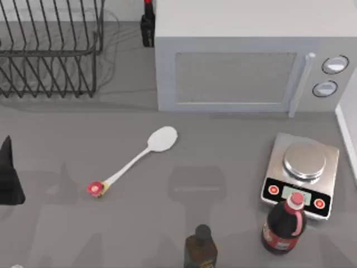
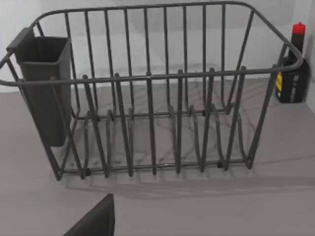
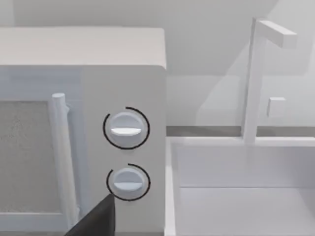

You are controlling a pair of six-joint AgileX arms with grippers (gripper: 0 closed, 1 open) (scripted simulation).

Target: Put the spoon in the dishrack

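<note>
The spoon (image 1: 134, 162) lies flat on the grey table, left of centre. Its white bowl points toward the microwave and its red flower end (image 1: 96, 189) toward the front left. The dishrack (image 1: 50, 50), of dark wire, stands at the back left. The left wrist view faces the dishrack (image 2: 157, 98) and a dark cup (image 2: 44, 88) hung on one end of it. My left gripper (image 1: 8, 178) is a dark shape at the table's left edge, well apart from the spoon. A dark corner of my right gripper (image 3: 96, 219) faces the microwave's knobs.
A microwave (image 1: 234, 67) fills the back centre, with a black red-capped bottle (image 1: 148, 25) beside it. A kitchen scale (image 1: 304, 173) sits at the right. A cola bottle (image 1: 284, 223) and a dark bottle (image 1: 201, 248) stand at the front. A white basin (image 3: 236, 187) adjoins the microwave.
</note>
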